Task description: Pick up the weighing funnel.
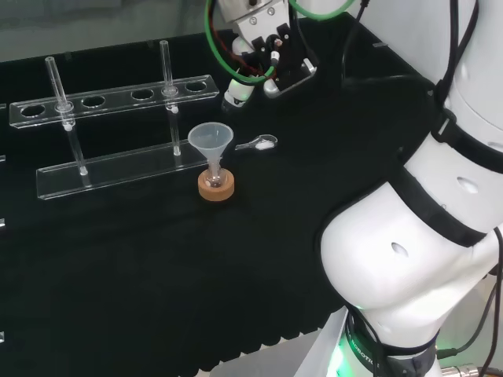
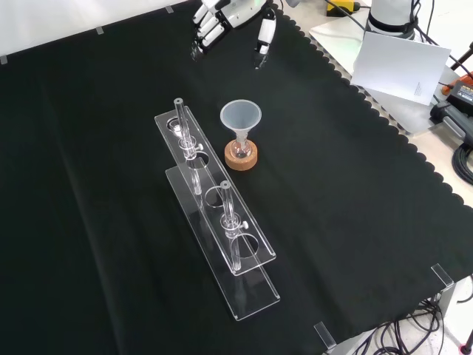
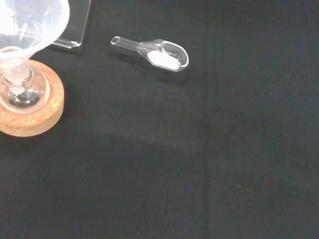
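**Item 1, hand** point(image 2: 229, 13): You see it at the top of the front view, raised over the cloth point(image 2: 96, 185). Its fingers are nearly straight, spread and pointing down, and they have hold of nothing. In the head view it hangs at the top, above the weighing funnel and apart from it.

**Item 2, weighing funnel** point(image 1: 259, 144): It lies flat on the cloth. In the head view you find it just right of the funnel point(image 1: 211, 141), near it but not touching. The wrist view shows its scoop facing up with white powder point(image 3: 162, 59) inside. Its short stem points toward the funnel's side.

**Item 3, funnel:** It stands mouth up with its stem in a small flask point(image 3: 17, 89).

**Item 4, flask:** It is clear and round and sits on a cork ring point(image 1: 215, 187).

**Item 5, rack** point(image 1: 118, 169): It is clear, with two tiers. It stands left of the funnel in the head view, and in the front view it runs from beside the funnel toward the near edge. Two glass tubes point(image 1: 167, 75) stand upright in it, one near each end.
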